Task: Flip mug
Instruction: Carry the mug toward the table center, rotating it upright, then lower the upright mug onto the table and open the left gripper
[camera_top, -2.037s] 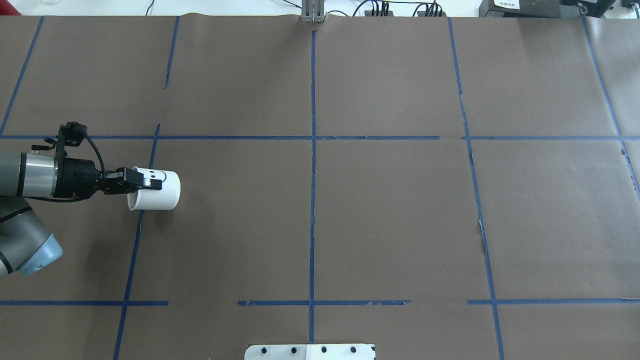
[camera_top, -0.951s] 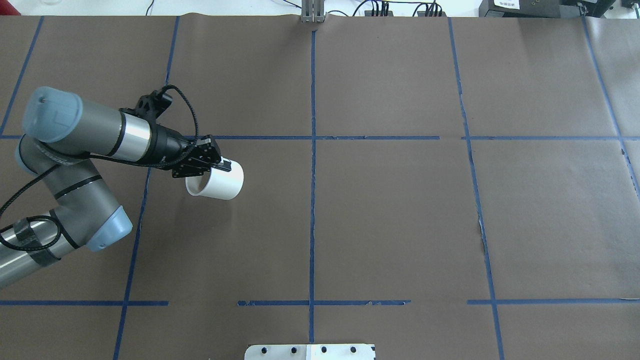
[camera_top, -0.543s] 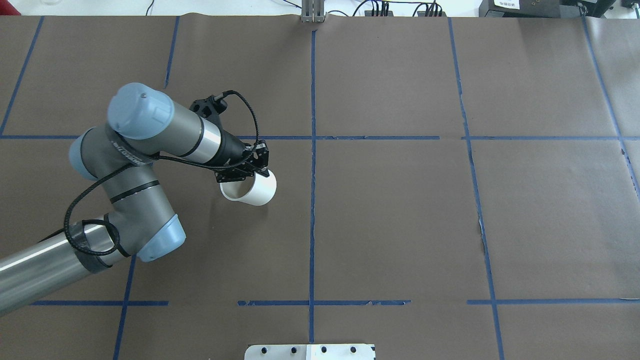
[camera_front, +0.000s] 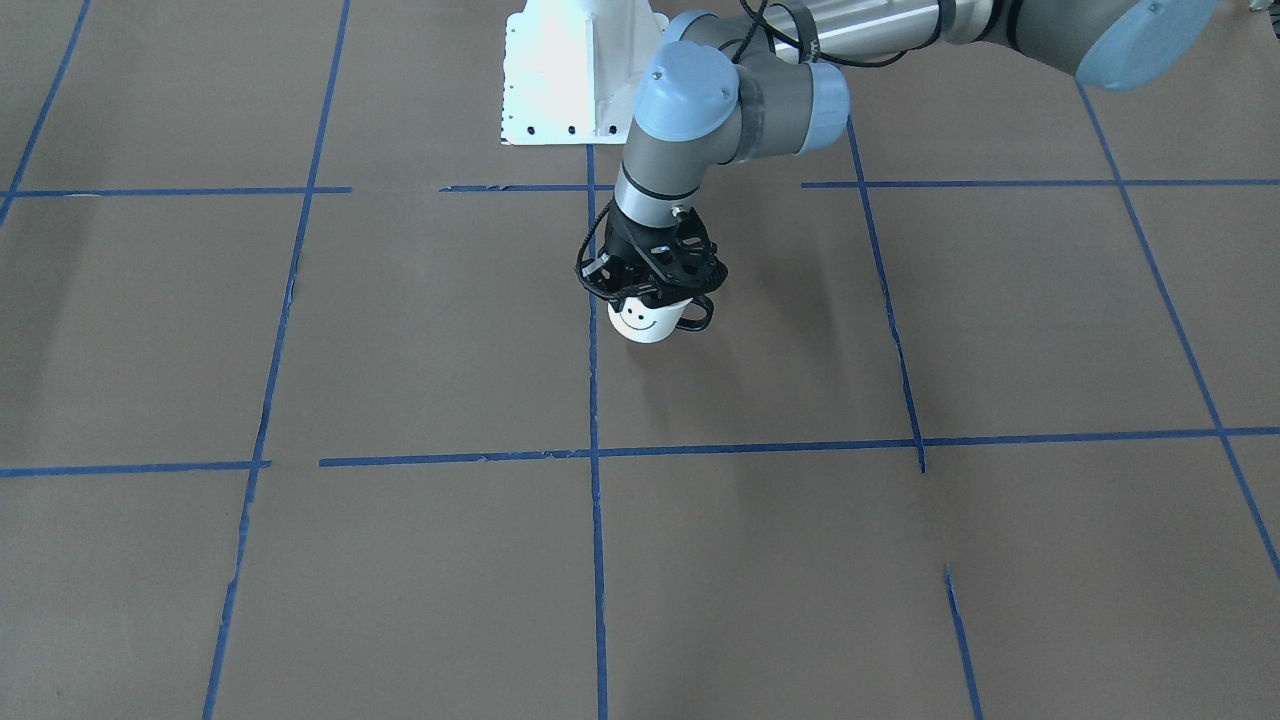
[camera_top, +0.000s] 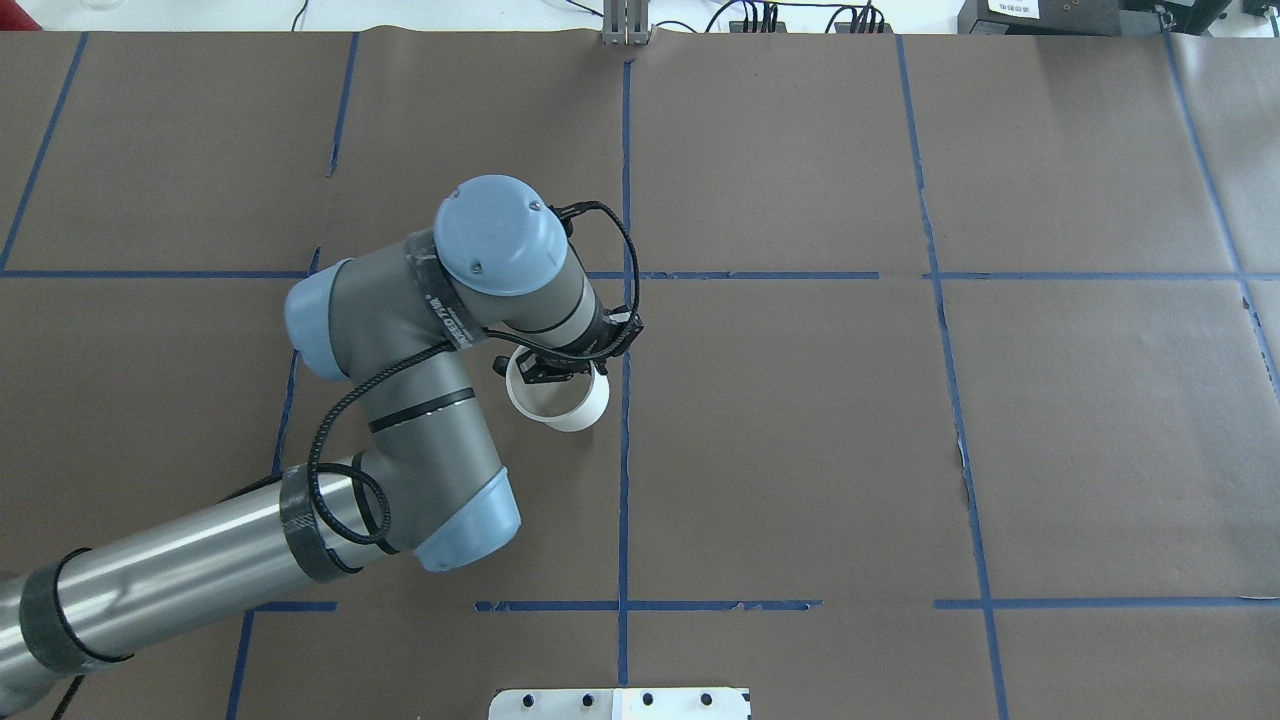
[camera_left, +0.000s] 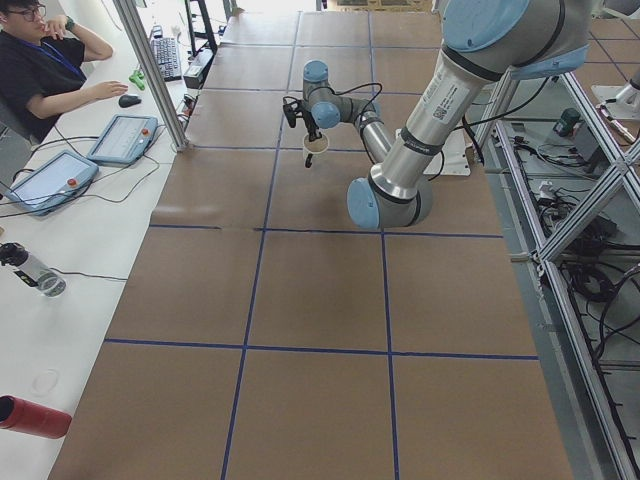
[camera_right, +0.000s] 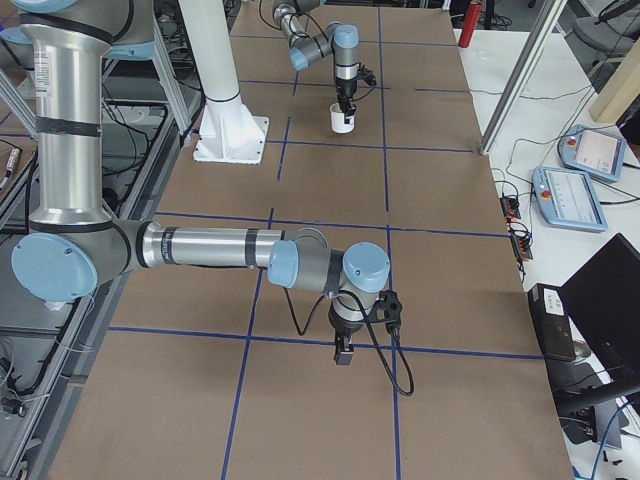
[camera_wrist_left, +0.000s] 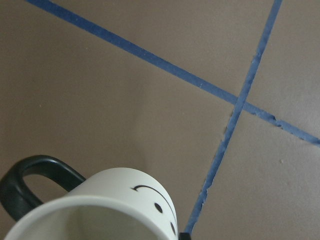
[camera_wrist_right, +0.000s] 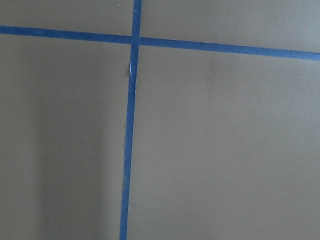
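Brown paper covered the worktop (camera_top: 800, 450), ruled into squares by blue tape. From my remote seat, the biggest change was where the left arm stood. Two seconds earlier it had been far out on the robot's left, with the mug lying sideways in its grip, mouth toward the arm. Since then it had swung inward, and the mug (camera_top: 560, 400) now sat just on the robot's left of the centre tape line (camera_top: 625, 480). Half a second before, it had been a little further from that line.

The tilt had changed too. The mug (camera_front: 642, 320) now hung mouth-up under the left end effector (camera_front: 655, 292), which pinched it at the rim. Its smiley face (camera_front: 640, 322) read upright in the front-facing camera, and its black handle (camera_front: 697, 315) pointed toward the robot's left. I could not tell whether its base touched the paper.

From overhead, the mug's pale interior faced the camera, and a black finger (camera_top: 540, 374) reached across the rim into the mouth. The left wrist camera showed the same rim, handle and face close up (camera_wrist_left: 115, 205).

My right end effector (camera_right: 343, 352) pointed down near a tape crossing. It appeared only in the side view, so I could not tell whether it was spread or pressed together.
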